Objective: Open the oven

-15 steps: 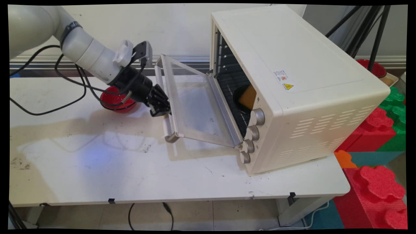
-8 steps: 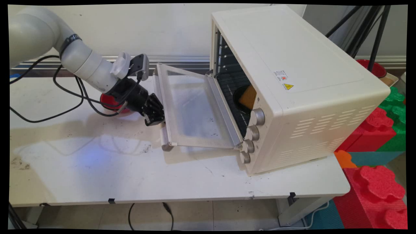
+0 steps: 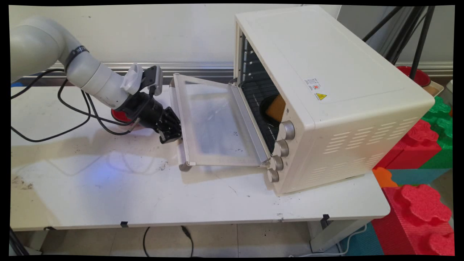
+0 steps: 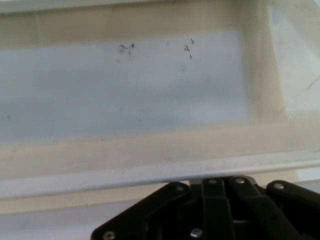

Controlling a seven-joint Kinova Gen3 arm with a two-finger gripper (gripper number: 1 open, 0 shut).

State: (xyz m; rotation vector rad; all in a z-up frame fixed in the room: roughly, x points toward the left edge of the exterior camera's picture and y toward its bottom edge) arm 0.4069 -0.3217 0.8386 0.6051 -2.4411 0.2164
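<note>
Oven door [image 3: 217,121] nearly flat over scuffed white table [image 3: 108,188]; shut gripper [image 3: 173,135] pressed against door's handle [image 3: 178,119] edge.

One cream toaster oven [image 3: 326,83] stands on the one white table [image 3: 108,195], its single glass door [image 3: 214,123] let down. Four silver knobs [image 3: 281,150] run down its front corner. Inside sits one yellow-brown item [image 3: 276,108] on a dark dish. Two red bowls show: one [image 3: 119,115] behind the one black gripper [image 3: 170,135], one [image 3: 417,75] at the far right. Several red, green and orange foam blocks [image 3: 420,210] are stacked at the right; their exact number cannot be told.
</note>
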